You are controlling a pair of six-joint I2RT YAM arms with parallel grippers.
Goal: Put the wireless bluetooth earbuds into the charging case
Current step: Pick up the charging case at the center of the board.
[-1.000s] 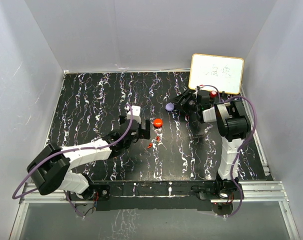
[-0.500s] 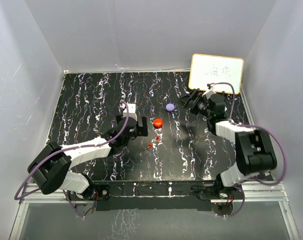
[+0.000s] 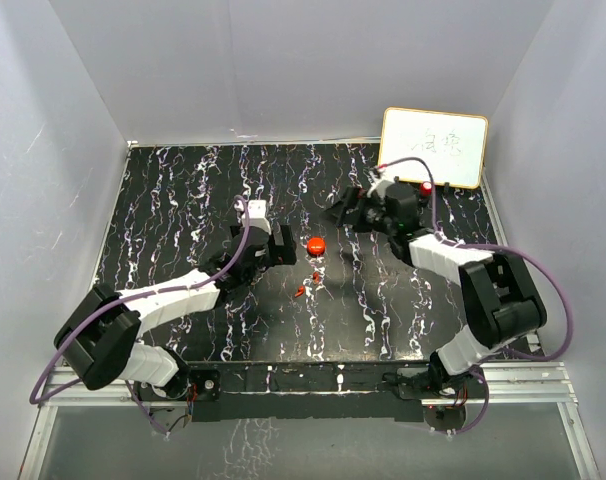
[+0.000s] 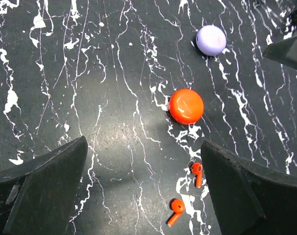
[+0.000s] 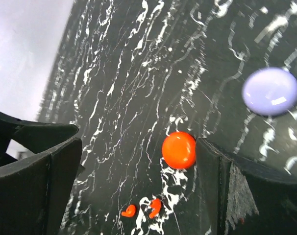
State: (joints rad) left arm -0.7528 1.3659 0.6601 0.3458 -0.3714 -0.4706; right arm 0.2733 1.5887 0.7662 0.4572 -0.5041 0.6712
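Two red earbuds [image 3: 308,284] lie loose on the black marbled table, one [image 4: 197,172] just inside my left gripper's right finger, the other [image 4: 176,209] nearer its camera. The round red charging case [image 3: 315,244] sits lid shut just beyond them [image 4: 186,105]. A round lavender case [image 4: 210,40] lies farther back; the top view hides it under my right gripper [image 3: 340,213]. My left gripper [image 3: 281,250] hovers left of the red case, open and empty [image 4: 143,152]. My right gripper [image 5: 138,147] is open and empty, with the red case [image 5: 179,150] by its right finger and the lavender case [image 5: 270,91] beyond.
A white board with writing [image 3: 433,146] leans at the back right, with a small red object [image 3: 425,187] in front of it. White walls enclose the table on three sides. The arm bases stand along the near edge rail [image 3: 323,378].
My right gripper has opened wider, and it has risen higher above the table. My left gripper has shifted slightly forward.
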